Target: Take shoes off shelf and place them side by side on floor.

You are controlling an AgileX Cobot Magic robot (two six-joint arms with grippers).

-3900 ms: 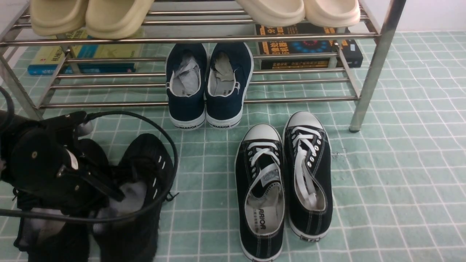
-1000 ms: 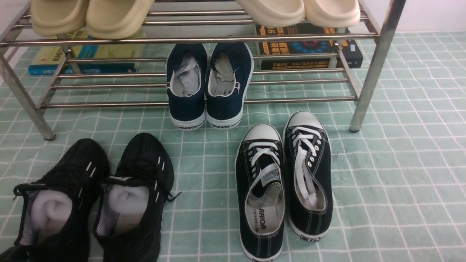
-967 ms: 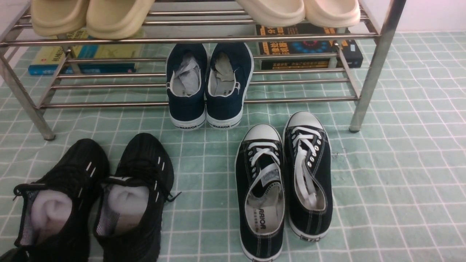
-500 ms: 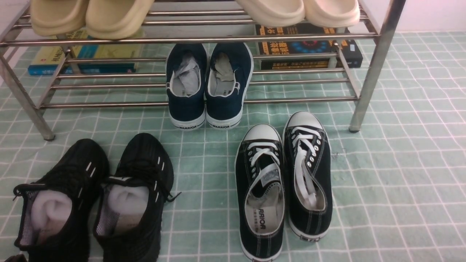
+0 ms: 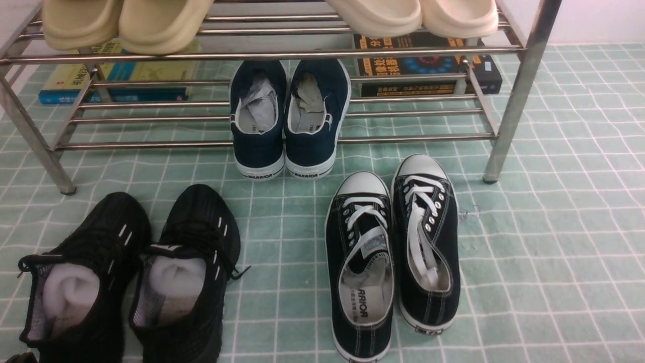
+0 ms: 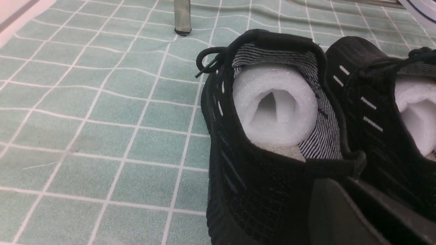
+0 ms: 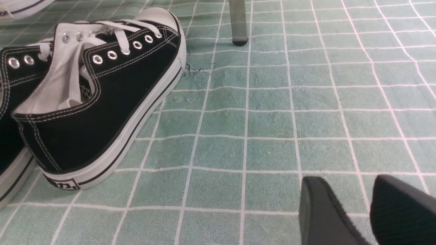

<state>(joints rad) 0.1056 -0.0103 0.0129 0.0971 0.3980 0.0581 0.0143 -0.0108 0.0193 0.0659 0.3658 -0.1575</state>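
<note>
Left tool (image 6: pixel 354 211) sits right behind the heel of one of the shoes (image 5: pixel 131 272), closed. Right tool (image 7: pixel 368 207) hangs slightly spread over bare floor (image 5: pixel 544 242). Both shoes sit side by side on the floor, in front of the shelf (image 5: pixel 272 53).

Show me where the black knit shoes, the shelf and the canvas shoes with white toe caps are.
black knit shoes (image 5: pixel 201 227): front view, on the toe of the pair's right-hand shoe.
shelf (image 5: pixel 519 96): front view, on its right front leg.
canvas shoes (image 5: pixel 364 184): front view, on the white toe cap of the left one.
</note>
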